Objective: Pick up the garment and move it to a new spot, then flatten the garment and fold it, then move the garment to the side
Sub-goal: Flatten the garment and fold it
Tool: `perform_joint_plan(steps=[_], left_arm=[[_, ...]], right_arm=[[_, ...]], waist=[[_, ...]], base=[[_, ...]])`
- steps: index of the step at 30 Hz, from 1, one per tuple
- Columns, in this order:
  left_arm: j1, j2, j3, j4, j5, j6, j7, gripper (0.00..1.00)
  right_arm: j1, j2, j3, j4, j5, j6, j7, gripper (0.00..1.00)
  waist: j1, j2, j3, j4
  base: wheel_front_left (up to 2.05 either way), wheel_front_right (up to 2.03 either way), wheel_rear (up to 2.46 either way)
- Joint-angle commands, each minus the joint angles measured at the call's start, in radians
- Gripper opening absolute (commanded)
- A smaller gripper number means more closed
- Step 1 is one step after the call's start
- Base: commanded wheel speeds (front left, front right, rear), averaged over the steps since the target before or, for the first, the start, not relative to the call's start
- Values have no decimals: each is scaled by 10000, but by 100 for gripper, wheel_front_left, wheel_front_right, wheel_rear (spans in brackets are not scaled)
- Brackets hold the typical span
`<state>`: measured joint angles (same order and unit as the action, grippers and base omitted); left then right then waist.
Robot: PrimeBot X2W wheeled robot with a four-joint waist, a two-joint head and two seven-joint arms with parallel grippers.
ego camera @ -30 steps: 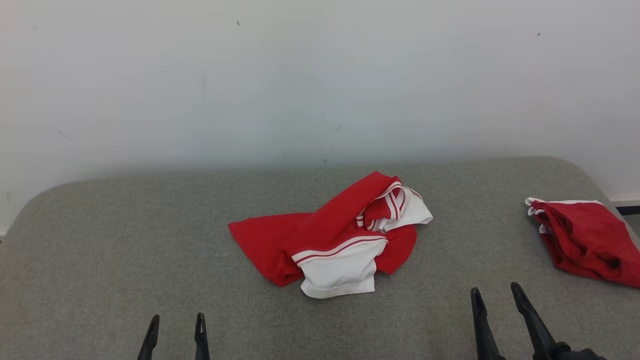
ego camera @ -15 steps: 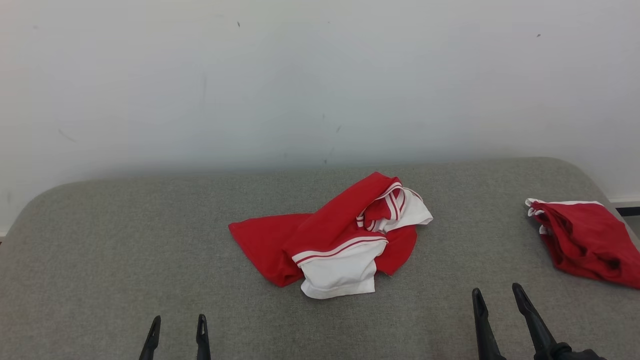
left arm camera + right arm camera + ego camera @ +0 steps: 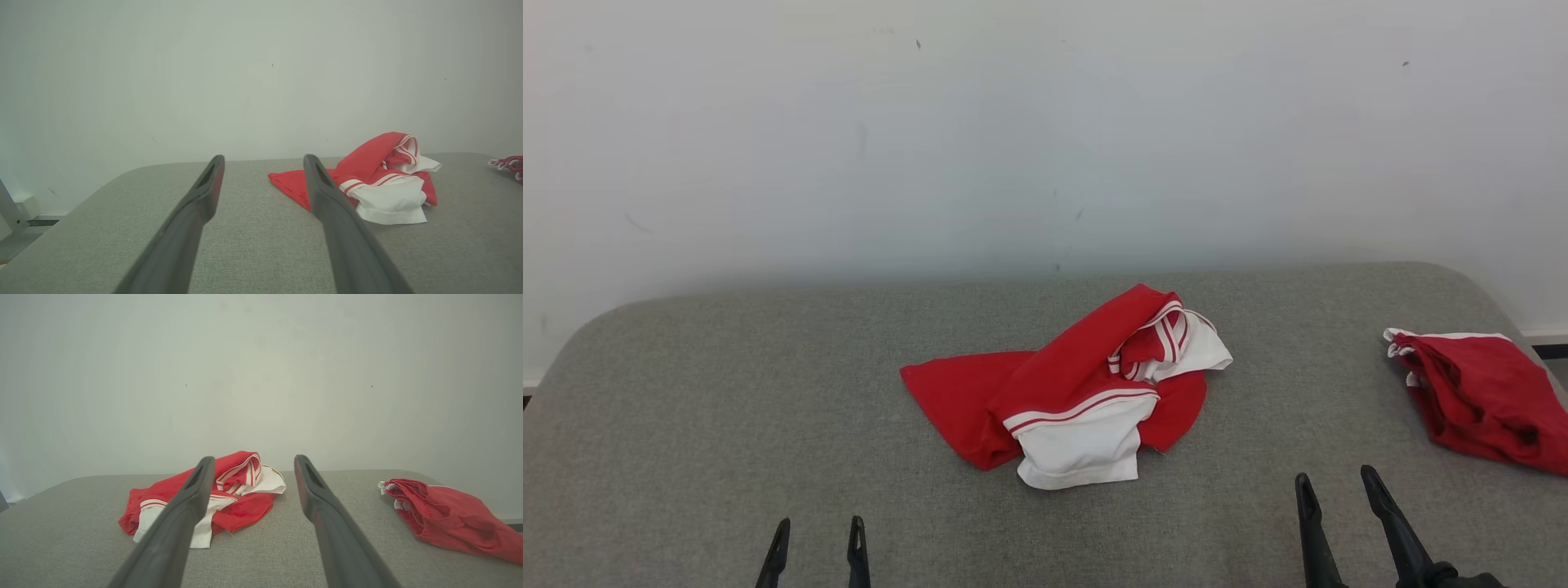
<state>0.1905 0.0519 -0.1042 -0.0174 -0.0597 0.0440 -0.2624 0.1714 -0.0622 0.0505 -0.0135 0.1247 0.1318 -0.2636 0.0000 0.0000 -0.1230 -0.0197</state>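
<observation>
The crumpled red-and-white garment (image 3: 1066, 392) lies mid-desk (image 3: 727, 408), its long axis running left to right. It sits ahead of and between the left hand (image 3: 820, 523) and the right hand (image 3: 1335, 475). Both hands are released and empty, and look about equally near.

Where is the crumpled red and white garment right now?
In the head view, the red and white garment lies at the middle of the grey cushion, a darker red garment apart to its right.

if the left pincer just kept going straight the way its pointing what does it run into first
Probably nothing before the white wall: the left pincer points over bare grey cushion, just left of the garment. Its finger nearer it might graze the red corner; depth is unclear.
</observation>
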Motion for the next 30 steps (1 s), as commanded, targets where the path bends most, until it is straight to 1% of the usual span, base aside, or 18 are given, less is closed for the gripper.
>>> perform_joint_plan(steps=[1,30], left_arm=[[86,-22,-1,35,43,21,-31,100],[-57,-22,-136,333,-89,40,-30,100]], right_arm=[[111,-7,-4,-12,56,-25,-8,100],[50,-98,50,-4,58,-25,-8,100]], waist=[[0,0,0,9],[0,0,198,23]], base=[[0,0,0],[0,0,0]])
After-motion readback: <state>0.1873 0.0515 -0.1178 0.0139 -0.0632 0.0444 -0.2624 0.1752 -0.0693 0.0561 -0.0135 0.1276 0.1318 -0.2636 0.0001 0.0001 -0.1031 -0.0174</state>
